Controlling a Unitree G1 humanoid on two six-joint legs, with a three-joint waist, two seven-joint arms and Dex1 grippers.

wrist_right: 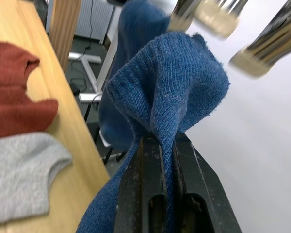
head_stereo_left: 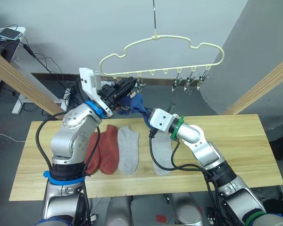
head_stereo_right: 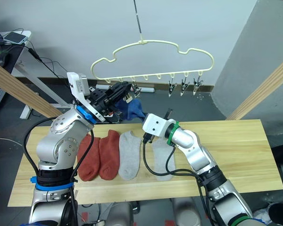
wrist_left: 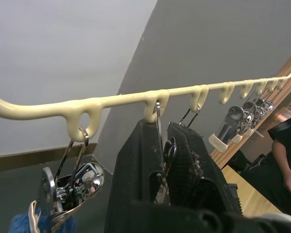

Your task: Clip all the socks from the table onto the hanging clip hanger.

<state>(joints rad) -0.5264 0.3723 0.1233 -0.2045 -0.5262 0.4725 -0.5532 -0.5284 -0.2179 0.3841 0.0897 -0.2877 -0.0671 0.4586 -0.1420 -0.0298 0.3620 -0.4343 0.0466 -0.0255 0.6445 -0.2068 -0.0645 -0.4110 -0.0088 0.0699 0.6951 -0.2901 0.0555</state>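
Observation:
The pale yellow clip hanger hangs over the table's far edge. My left gripper is raised to its left clips and shut on a metal clip. A blue sock hangs from the clip beside it. Just below, my right gripper is shut on another blue sock, held bunched up toward the clips. Two rust-red socks and two light grey socks lie in a row on the table. The right grey one is partly under my right arm.
Three free clips hang at the hanger's right end. Thick wooden poles slant at the left and right. A person stands beyond the table's right end. Cables and a desk are at the back left.

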